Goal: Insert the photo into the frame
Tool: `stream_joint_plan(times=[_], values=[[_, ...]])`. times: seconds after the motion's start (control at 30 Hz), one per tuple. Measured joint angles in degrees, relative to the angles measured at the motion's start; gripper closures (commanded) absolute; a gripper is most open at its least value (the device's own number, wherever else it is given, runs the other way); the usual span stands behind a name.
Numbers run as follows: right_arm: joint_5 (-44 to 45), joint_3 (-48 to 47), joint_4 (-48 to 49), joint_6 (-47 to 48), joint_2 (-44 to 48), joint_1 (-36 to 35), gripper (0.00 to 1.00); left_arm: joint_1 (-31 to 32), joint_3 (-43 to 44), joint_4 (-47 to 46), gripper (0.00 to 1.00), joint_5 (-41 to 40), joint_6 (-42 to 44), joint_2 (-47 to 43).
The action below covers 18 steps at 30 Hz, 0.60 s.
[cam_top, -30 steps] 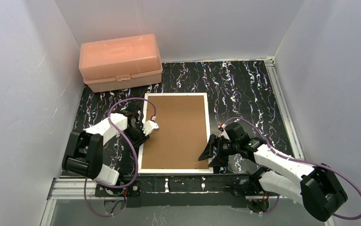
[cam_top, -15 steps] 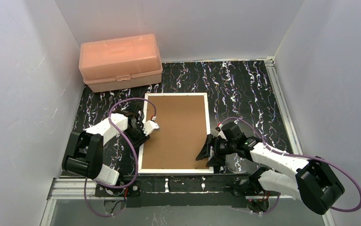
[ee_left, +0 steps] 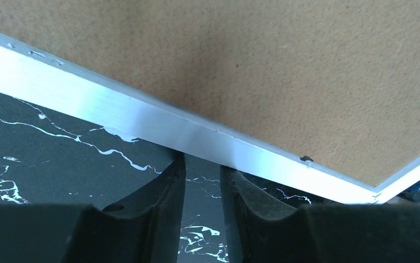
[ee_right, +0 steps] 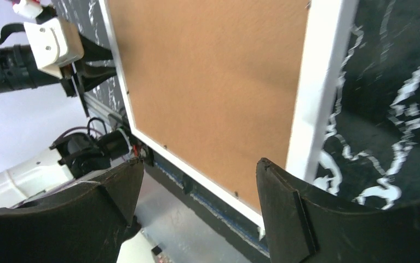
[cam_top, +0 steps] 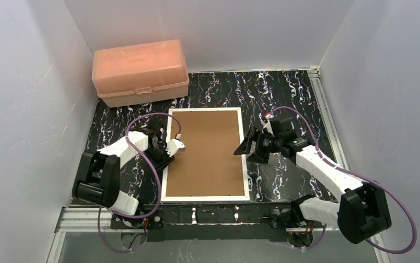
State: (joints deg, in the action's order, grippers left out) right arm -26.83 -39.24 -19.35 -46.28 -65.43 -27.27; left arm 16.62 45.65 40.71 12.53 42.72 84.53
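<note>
- Near edge first: the near-right corner of the frame is uncovered now. My right arm was hunched over it a second ago, and the brown backing board lies flat inside the white border there.
- The frame itself lies face-down mid-counter, closer to the near edge, with the board side up.
- My left gripper hasn't budged from the frame's left edge. Its fingers are pinched almost together with only a sliver of gap and nothing between them, the tips up against the metal rim.
- My right gripper has swung up the frame's right edge toward its far-right corner. It is spread wide and empty, by the white rail; I can't tell whether it touches.
- The photo shows in no view. My guess is it's sandwiched under the board, so the near corner looks seated and the far side wants pressing down next.
- At the far-left corner, the pink box sits close behind the frame.
</note>
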Motion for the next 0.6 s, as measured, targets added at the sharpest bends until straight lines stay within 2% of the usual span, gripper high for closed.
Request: stream_joint_plan(times=[0.1,0.33,0.6], values=[[-0.1,-1.2,-0.7,3.4,-2.0,2.9,0.17,-1.0,0.4,0.1,0.72,1.0,-0.2,0.4],[-0.6,-2.5,0.0,7.1,-11.6,3.2,0.17,-3.5,4.0,-1.7,0.72,2.1,-0.7,4.0],[-1.5,-6.1,5.4,7.7,-17.9,5.1,0.17,-4.4,9.2,-3.4,0.72,1.0,-2.9,9.1]])
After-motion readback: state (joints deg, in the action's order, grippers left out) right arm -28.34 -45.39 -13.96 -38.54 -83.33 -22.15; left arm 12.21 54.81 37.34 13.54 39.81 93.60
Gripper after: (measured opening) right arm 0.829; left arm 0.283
